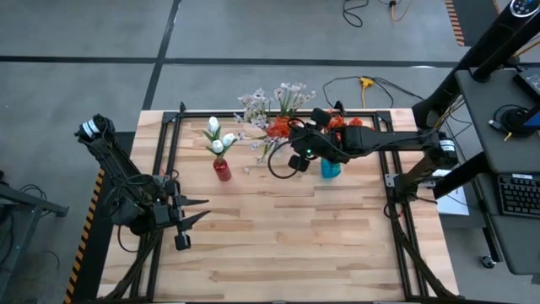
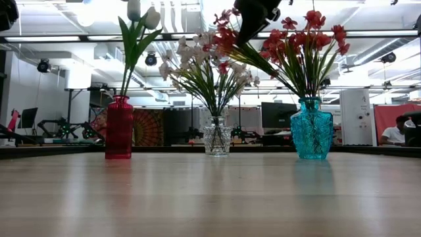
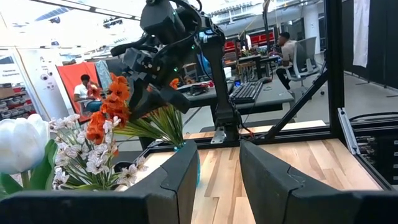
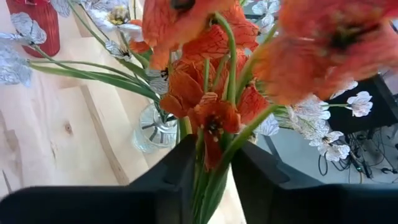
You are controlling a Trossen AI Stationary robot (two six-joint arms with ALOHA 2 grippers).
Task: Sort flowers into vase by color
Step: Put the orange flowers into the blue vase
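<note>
You're nearly sorted: red vase [image 2: 119,128] holds white tulips [image 2: 139,12], clear vase [image 2: 216,136] pale sprays; one orange stem [image 4: 208,121], which your right gripper [image 4: 210,171] has pinched, runs down to the blue vase [image 2: 312,129]; left gripper [image 1: 196,211], narrowly parted, waits

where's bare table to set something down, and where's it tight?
Free: the whole wooden table in front of the vase row, right of the parked left gripper. Crowded: back edge, around red vase, clear vase, blue vase and right gripper.

Grey floor [image 1: 253,34], bright ceiling lights [image 2: 85,16] — desks with monitors [image 2: 276,115] behind.
</note>
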